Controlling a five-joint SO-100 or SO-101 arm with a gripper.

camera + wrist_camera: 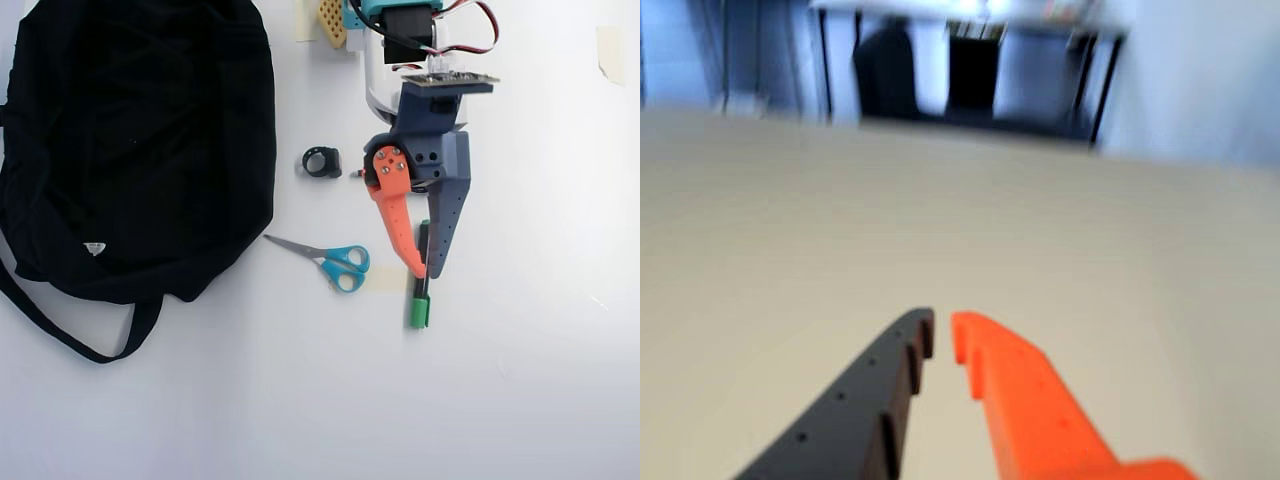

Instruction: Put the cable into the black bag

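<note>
The black bag (130,140) lies slumped at the upper left of the overhead view, its strap trailing below it. I see no clear cable; a small black ring-shaped thing (322,161) lies between the bag and the arm, and I cannot tell what it is. My gripper (425,272) points down the picture, to the right of the bag. Its orange and dark fingers meet at the tips over a green marker (419,308). In the blurred wrist view the gripper (942,330) shows only a thin slit between the tips, with nothing held and bare table below.
Blue-handled scissors (335,260) lie just left of the gripper. The arm's base (410,40) stands at the top middle. The white table (300,400) spreads below. The wrist view shows dark furniture (940,70) beyond the table's far edge.
</note>
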